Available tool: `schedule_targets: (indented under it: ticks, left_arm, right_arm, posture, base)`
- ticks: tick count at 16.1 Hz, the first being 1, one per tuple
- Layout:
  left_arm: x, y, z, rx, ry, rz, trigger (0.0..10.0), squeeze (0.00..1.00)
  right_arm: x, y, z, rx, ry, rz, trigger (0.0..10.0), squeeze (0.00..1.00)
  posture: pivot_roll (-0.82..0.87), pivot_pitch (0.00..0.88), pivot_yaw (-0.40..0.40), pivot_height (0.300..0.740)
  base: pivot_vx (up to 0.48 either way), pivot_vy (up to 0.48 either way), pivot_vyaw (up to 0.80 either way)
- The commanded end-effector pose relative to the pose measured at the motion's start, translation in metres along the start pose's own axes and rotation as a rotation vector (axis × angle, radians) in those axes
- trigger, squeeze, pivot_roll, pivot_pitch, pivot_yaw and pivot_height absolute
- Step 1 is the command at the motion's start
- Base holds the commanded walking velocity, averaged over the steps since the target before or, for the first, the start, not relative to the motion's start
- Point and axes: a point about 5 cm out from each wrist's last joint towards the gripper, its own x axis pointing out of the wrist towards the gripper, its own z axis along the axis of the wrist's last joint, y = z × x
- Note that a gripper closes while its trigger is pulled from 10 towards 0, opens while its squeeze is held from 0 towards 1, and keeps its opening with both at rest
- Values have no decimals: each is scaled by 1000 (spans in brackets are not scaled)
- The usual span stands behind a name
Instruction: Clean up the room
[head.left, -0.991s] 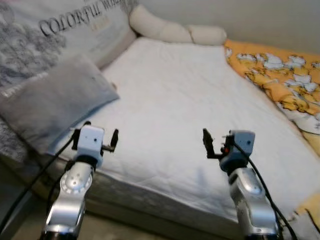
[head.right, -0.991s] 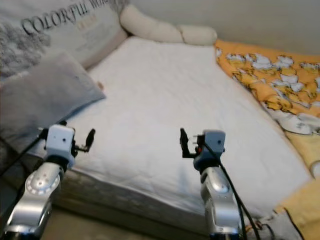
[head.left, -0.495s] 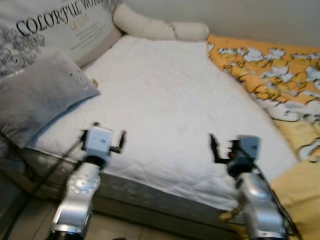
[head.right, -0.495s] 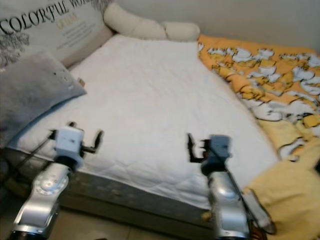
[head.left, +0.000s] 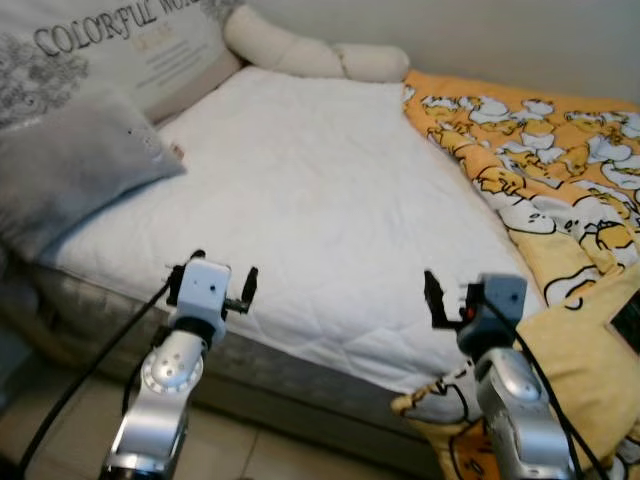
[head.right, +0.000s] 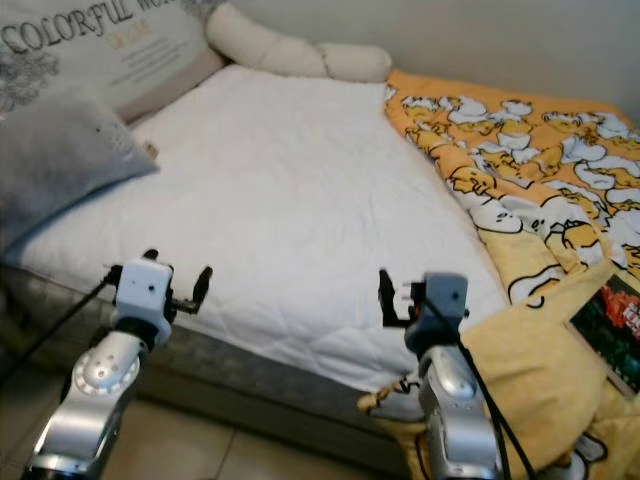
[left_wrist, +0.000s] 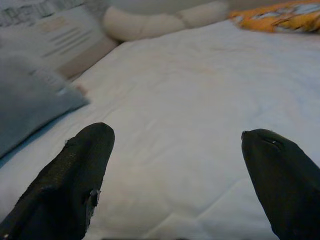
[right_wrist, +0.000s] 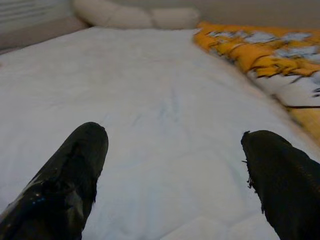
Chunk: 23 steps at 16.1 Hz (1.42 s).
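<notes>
Both grippers hover at the lower frame over the near edge of the white mattress (head.left: 320, 190). Left gripper (left_wrist: 175, 165): fingers spread apart, empty. Right gripper (right_wrist: 175, 165): fingers spread apart, empty. Yellow patterned blanket (head.right: 540, 210) drapes off the right side, cut off by the frame edge. Grey pillow (head.left: 70, 170) at upper left, partly cropped. Book (head.right: 612, 325) at right edge, title illegible.

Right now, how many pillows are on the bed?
3: a grey pillow at the left edge, a printed pillow behind it, and a long cream bolster along the far wall.
</notes>
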Motion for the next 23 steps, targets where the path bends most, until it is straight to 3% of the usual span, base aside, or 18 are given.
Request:
schedule_targets:
  ticks: [1, 15, 23]
  left_arm:
    - [1, 4, 2, 8, -2, 13, 10000, 984]
    - [3, 13, 1, -24, 1, 44, 10000, 984]
    - [10, 38, 20, 26, -33, 49, 10000, 984]
  right_arm:
    - [2, 4, 5, 5, -20, 15, 10000, 1000]
    - [2, -3, -2, 53, 6, -50, 10000, 1000]
    - [10, 19, -11, 116, 1, -16, 10000, 1000]
  posture:
    - [51, 0, -29, 740]
    - [58, 0, -15, 740]
    - [147, 0, 51, 740]
  base:
    - [0, -341, 619]
    - [0, -341, 0]
    - [0, -342, 0]
